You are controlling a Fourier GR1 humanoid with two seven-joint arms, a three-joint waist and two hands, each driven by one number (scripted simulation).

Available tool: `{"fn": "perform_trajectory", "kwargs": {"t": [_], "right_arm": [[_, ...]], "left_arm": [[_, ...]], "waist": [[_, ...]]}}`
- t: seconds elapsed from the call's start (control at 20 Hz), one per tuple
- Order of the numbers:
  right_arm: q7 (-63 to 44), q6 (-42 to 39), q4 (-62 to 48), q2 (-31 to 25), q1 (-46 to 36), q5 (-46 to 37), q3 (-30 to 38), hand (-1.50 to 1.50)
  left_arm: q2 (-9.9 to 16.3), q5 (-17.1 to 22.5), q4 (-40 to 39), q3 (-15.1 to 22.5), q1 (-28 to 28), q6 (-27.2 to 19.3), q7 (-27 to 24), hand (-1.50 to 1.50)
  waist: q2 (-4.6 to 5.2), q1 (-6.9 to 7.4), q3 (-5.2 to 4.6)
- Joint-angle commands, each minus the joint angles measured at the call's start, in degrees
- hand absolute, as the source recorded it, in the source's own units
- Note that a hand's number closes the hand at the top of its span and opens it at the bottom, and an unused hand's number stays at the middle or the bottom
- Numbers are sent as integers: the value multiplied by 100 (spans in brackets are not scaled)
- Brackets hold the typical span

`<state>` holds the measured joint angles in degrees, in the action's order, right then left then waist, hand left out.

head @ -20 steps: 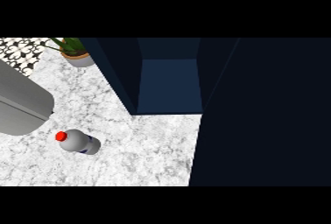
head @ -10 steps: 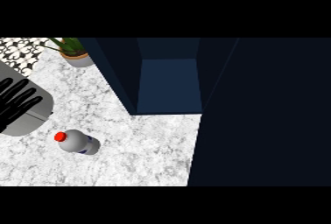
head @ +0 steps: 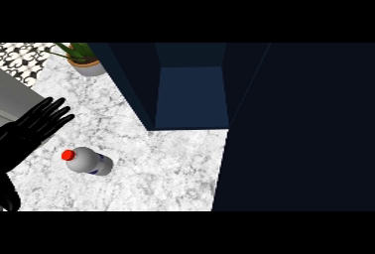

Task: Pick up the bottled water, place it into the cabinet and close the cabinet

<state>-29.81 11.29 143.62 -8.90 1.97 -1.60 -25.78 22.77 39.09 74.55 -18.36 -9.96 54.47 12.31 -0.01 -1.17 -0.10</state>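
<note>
**Hand open, bottle on the counter**

The left hand (head: 33, 126) is at the left edge, fingers straight and spread, holding nothing. The bottle (head: 88, 161) with a red cap stands on the counter (head: 168, 168), just below the hand. The cabinet (head: 190, 92) is open. A plant (head: 82, 58) sits at the top left.

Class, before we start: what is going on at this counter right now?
A robot is set to put the bottled water into the cabinet, but nothing is held yet. The bottle, with its red cap, stands on the marble counter, apart from everything else. The left hand shows at the view's left edge, open with straight fingers, just up and left of the bottle and not touching it. The cabinet is open. A potted plant sits in the far corner. The right hand is not visible.
</note>
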Motion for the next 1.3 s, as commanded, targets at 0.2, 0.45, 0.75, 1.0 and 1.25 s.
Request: {"fn": "perform_trajectory", "kwargs": {"t": [0.2,0.45,0.75,1.0,1.25], "right_arm": [[-704,106,1326,-240,55,-184,-4,-150],[-648,218,971,-181,-151,-366,-79,-150],[-410,116,744,-370,-292,108,341,-150],[-533,272,924,-371,-146,-243,-173,-150],[-186,305,594,-347,-118,-199,-162,-150]], "left_arm": [[-529,-1774,-1144,-83,-357,336,-1287,-150],[-506,-2749,-1759,-72,-501,344,-2334,-150],[-508,-3712,-2399,160,-370,121,-3591,-150],[-319,-4120,-3299,310,-721,-169,-4237,-150],[-344,-4458,-3591,717,-645,-265,-4964,-150]], "waist": [[6,-63,-12],[8,3,-6],[26,-4,-6],[25,-112,-17],[26,-71,-15]]}}
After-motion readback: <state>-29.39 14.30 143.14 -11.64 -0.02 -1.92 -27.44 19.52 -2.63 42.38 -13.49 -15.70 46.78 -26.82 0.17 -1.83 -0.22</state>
